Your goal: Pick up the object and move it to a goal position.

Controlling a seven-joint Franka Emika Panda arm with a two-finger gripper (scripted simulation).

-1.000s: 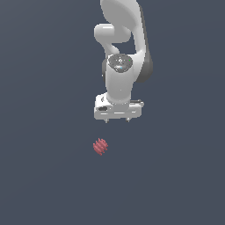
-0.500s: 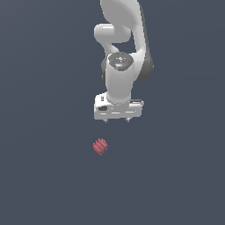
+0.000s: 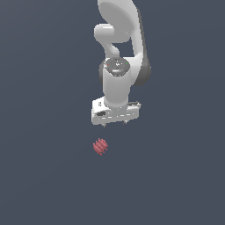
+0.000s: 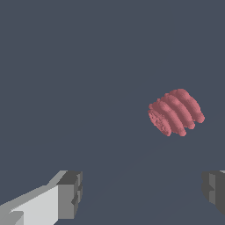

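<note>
The object (image 3: 100,146) is a small red-pink lump with parallel ribs, lying on the dark grey floor. In the exterior view it sits below and slightly to the left of my white gripper (image 3: 114,123), apart from it. In the wrist view the object (image 4: 176,112) shows clearly, lying outside the gap between my two fingertips. My gripper (image 4: 143,193) is open and empty, with one finger (image 4: 68,193) and the other finger (image 4: 214,186) spread wide.
The white arm (image 3: 121,57) rises behind the gripper. The surface is a plain dark grey floor (image 3: 48,132) with no other objects showing.
The wrist has turned slightly and shifted a little toward the exterior view's left. The object has not moved.
</note>
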